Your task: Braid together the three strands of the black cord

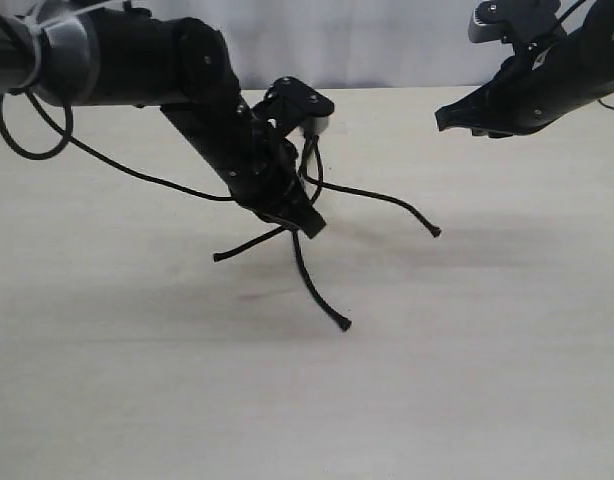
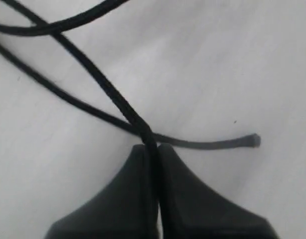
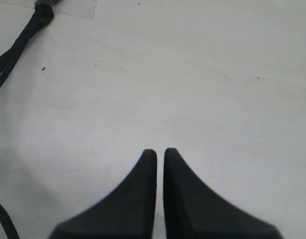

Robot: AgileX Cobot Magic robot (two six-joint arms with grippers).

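The black cord (image 1: 309, 165) is fixed at its knotted end (image 3: 42, 10) at the far middle of the table. Its three strands fan out toward the front: one (image 1: 379, 196) runs right, one (image 1: 314, 283) comes forward, and one (image 1: 245, 245) points left. My left gripper (image 1: 305, 222) reaches to the middle, where the strands cross. It is shut (image 2: 154, 147) on one strand (image 2: 100, 82), and a second strand (image 2: 208, 145) lies crosswise just past its fingertips. My right gripper (image 1: 455, 118) hovers at the back right, shut (image 3: 159, 152) on nothing, away from the cord.
Clear tape (image 3: 73, 7) holds the knotted end to the pale table (image 1: 487, 380). The left arm's smooth black cable (image 1: 107, 160) drapes low over the table's left side. The right arm hangs over the back right corner.
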